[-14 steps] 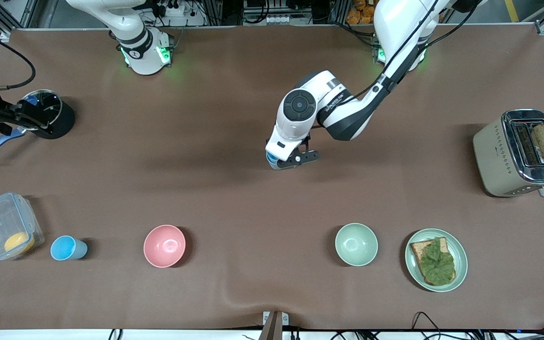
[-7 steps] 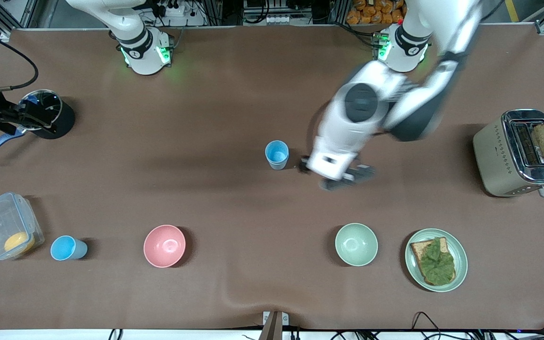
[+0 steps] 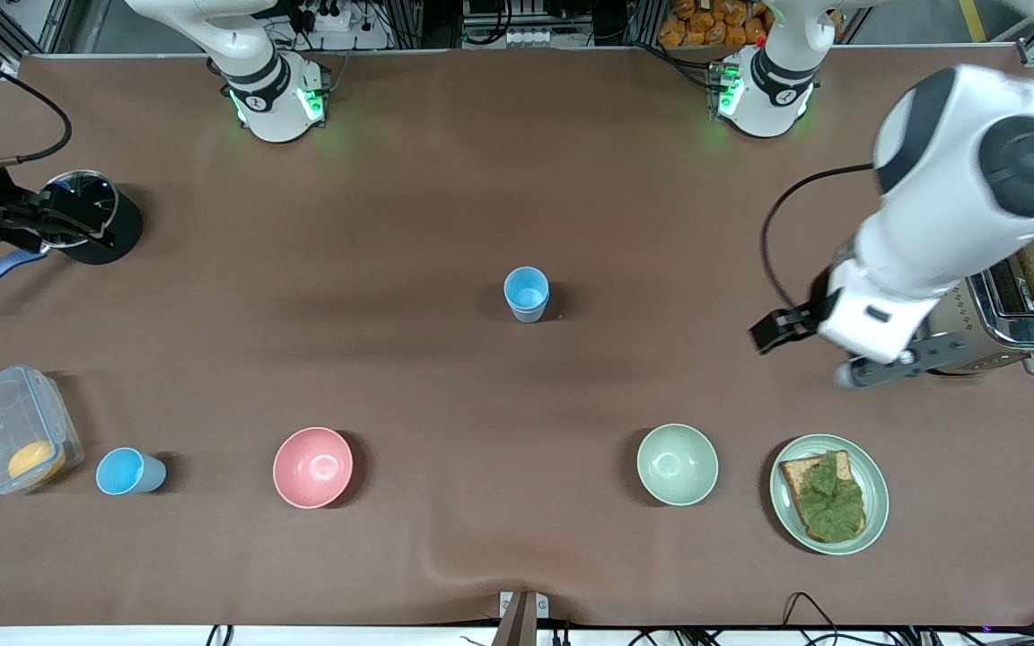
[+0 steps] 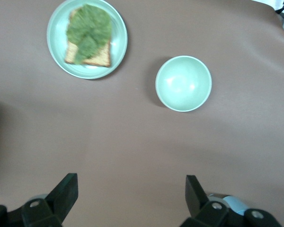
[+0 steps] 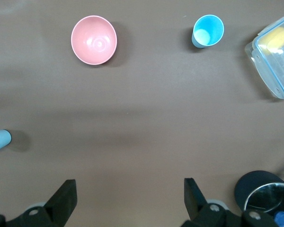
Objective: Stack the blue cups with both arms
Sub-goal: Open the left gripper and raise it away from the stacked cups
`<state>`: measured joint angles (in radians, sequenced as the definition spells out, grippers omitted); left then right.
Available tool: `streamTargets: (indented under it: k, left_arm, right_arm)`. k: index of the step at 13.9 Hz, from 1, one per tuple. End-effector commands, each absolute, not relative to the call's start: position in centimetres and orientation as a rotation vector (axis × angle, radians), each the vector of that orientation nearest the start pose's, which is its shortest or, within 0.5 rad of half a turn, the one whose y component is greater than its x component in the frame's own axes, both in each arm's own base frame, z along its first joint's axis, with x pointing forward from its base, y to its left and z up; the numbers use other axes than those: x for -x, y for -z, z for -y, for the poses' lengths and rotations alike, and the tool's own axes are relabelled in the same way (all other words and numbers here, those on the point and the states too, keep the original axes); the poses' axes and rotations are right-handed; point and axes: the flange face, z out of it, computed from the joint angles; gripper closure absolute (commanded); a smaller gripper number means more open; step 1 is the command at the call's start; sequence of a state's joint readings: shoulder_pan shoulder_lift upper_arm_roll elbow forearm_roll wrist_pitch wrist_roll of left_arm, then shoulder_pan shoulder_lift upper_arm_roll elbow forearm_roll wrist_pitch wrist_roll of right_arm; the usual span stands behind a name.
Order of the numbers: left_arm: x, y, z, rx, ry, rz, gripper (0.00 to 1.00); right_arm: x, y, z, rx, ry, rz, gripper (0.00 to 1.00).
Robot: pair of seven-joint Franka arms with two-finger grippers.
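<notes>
While the pale blue cup (image 3: 527,293) stood upright mid-tabletop as the stacking base and the sky-blue cup (image 3: 128,472) waited beside the clear container (image 3: 11,429), the left gripper (image 3: 840,352) by the toaster (image 3: 1011,314) and the right gripper (image 5: 128,201) over the black pot (image 3: 95,224) both hung wide-jawed, empty.

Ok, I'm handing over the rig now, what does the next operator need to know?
Left gripper: open, empty, in the air beside the toaster.
Right gripper: open, empty, by the black pot at the right arm's end of the table.
Pale blue cup: upright mid-table.
Sky-blue cup: upright beside the plastic container, nearer the front camera.
Done: nothing stacked.
Left: grasp one cup and set it in the other.
</notes>
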<state>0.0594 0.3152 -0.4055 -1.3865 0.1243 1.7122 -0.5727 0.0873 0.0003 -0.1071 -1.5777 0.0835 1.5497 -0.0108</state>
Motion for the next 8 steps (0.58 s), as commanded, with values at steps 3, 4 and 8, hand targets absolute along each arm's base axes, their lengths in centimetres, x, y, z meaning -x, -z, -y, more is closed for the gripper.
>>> streamTargets:
  k: [3, 4, 8]
  left_arm:
    - [-58.5, -60.3, 11.7, 3.112, -0.036, 0.12, 0.0]
    - [-57.3, -61.5, 10.9, 3.118, -0.06, 0.073, 0.0]
    - [-53.9, -64.4, 9.6, 3.102, -0.139, -0.016, 0.0]
  right_arm:
    - [-54.3, -63.2, 0.3, 3.1, -0.024, -0.008, 0.0]
    - [-54.3, -63.2, 0.3, 3.1, -0.024, -0.01, 0.0]
    - [-54.3, -62.9, 0.1, 3.097, -0.036, -0.006, 0.0]
